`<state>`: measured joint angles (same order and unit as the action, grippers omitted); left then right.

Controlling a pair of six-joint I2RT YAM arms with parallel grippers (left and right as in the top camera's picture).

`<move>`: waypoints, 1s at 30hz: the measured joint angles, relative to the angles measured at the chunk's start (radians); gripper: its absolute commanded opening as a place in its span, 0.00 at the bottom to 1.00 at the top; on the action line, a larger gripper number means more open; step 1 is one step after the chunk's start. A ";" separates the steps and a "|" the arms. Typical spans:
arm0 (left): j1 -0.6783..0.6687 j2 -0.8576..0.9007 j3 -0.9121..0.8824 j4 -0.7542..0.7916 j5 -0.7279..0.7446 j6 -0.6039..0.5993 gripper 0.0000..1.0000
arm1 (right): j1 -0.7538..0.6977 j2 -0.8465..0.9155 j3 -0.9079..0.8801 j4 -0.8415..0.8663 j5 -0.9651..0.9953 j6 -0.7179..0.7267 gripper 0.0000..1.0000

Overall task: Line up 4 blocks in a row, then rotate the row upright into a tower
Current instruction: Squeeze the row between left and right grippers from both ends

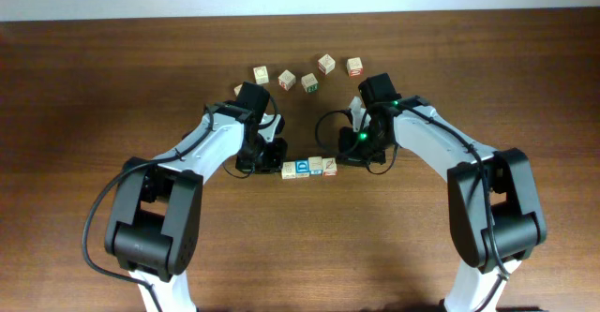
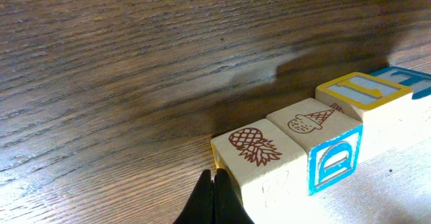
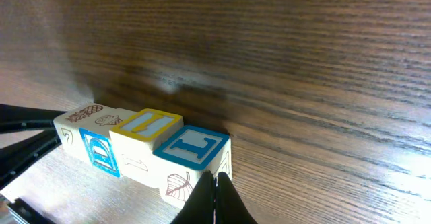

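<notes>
Wooden alphabet blocks (image 1: 309,168), four in all, sit shoulder to shoulder in a short row mid-table (image 1: 94,87), with an arm at each end. At one end the left gripper (image 2: 215,196) has its fingers pressed together, its tip seemingly against the pineapple block (image 2: 259,153). The right gripper (image 3: 215,196), likewise closed on nothing, sits just beside the blue I block (image 3: 192,148). I'd guess they're closed like that for nudging the row square rather than pinching. Some spare cubes (image 1: 309,83) lie in an arc further back

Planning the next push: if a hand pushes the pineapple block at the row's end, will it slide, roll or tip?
Likely slides, not rolls: the pineapple block is a flat-faced cube. Looks like stiff wood. It touches the ice-cream block, which would probably move.
</notes>
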<state>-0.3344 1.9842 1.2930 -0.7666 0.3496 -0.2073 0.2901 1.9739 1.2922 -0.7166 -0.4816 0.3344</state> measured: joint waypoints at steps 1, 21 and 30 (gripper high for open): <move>0.000 0.000 0.000 0.000 0.002 0.000 0.00 | -0.010 0.000 0.000 0.000 -0.013 -0.004 0.04; 0.178 0.000 -0.134 0.148 0.385 -0.004 0.00 | -0.132 0.003 -0.067 0.090 -0.202 -0.106 0.04; 0.127 0.000 -0.136 0.156 0.405 -0.016 0.00 | -0.129 0.003 -0.067 0.084 -0.202 -0.106 0.04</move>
<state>-0.2077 1.9846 1.1572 -0.6102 0.7544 -0.2234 0.1608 1.9770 1.2255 -0.6331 -0.6834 0.2287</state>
